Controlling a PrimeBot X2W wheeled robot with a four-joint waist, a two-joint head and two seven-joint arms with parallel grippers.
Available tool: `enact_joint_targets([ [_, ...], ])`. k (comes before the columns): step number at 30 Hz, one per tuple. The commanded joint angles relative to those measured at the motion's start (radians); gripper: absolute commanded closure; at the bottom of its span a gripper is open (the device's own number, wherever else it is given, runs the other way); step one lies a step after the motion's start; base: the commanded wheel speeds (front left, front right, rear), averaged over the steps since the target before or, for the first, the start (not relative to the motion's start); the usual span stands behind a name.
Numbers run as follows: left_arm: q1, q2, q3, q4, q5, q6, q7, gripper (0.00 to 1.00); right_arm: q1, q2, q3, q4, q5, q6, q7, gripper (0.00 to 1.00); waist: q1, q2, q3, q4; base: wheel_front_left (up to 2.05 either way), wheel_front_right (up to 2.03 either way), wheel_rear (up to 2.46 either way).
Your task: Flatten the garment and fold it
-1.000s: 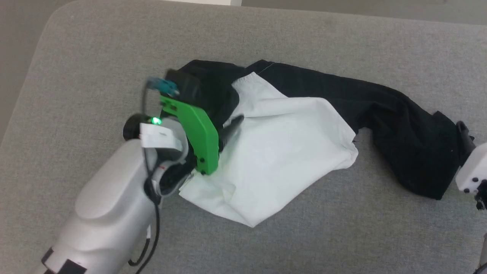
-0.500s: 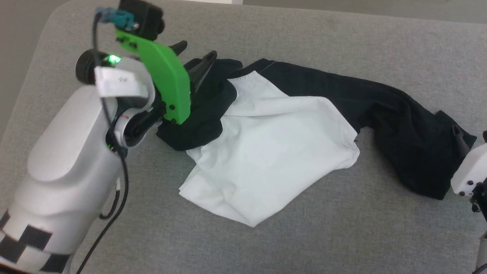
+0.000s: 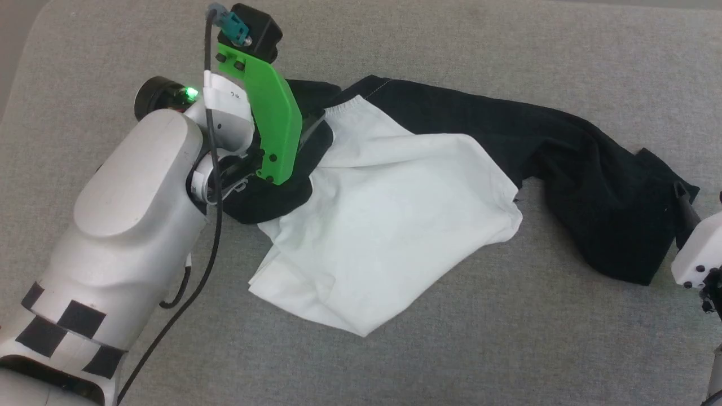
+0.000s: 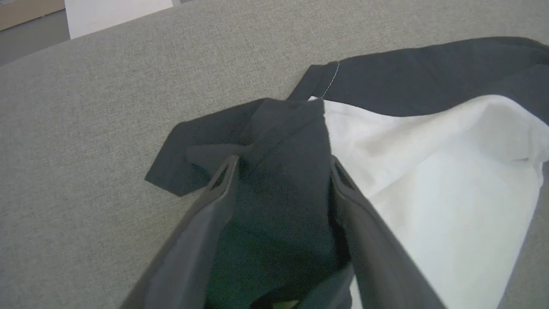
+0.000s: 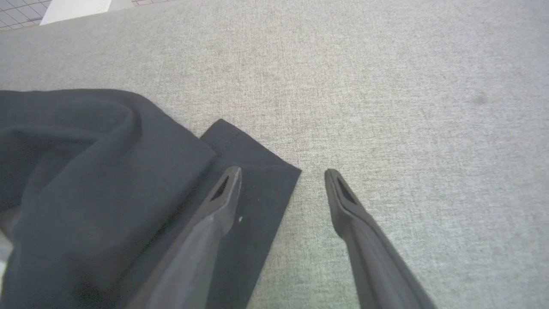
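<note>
Garment [image 3: 389, 225] lying crumpled on the tabletop [image 3: 507, 349], stretched between the two end effectors. Its long axis runs from the left end effector [image 3: 307, 132] across to the right end effector [image 3: 684, 204], with a black sleeve at each end and the white body bunched in the middle, nearer the left one.

Left end effector [image 4: 281, 165]: jaws spread wide and straddling a ridge of black sleeve [image 4: 279, 141]. Cloth lies between the fingers but is not pinched, judging from the wrist view. The sleeve's free end lies ahead of the tips and to their left; the white body [image 4: 429, 180] begins just beside the right finger and spreads away to that side.

Right end effector [image 5: 283, 174]: jaws equally wide, nothing gripped. Its left finger sits over the flat cuff [image 5: 257, 180] of the other sleeve, and its right finger over bare tabletop. The cuff's edge falls between the tips, and the heaped sleeve lies off to the left.

Each arm is thus at its own sleeve. Flattening would seem to call for closing on both and drawing them apart along the long axis.

Tabletop covered in plain grey woven cloth, with a rounded corner beyond the left arm. A pale panel [image 4: 116, 13] and a strip of floor [image 5: 21, 10] show past its far edge.
</note>
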Motion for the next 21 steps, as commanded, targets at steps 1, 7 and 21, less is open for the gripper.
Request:
enact_joint_targets([
  [1, -0.017, -0.004, -0.002, 0.01, 0.0, 0.003, 0.006, 0.0, -0.011, 0.0, -0.003, -0.008, 0.004, -0.001, -0.005, 0.0, 0.0, 0.0, 0.004, -0.001, 0.0, 0.0, 0.0],
  [7, -0.015, -0.024, 0.012, 0.023, -0.029, -0.001, -0.011, 1.0, -0.014, 0.0, -0.003, -0.011, -0.002, -0.001, -0.006, 0.0, 0.0, 0.0, 0.009, 0.006, 0.0, 0.0, 0.0],
  [21, 0.157, 0.051, 0.274, 0.042, -0.179, 0.136, -0.214, 1.0, 0.009, 0.0, 0.013, 0.046, 0.011, -0.001, -0.029, 0.0, 0.0, 0.0, -0.084, 0.042, 0.0, 0.0, 0.0],
])
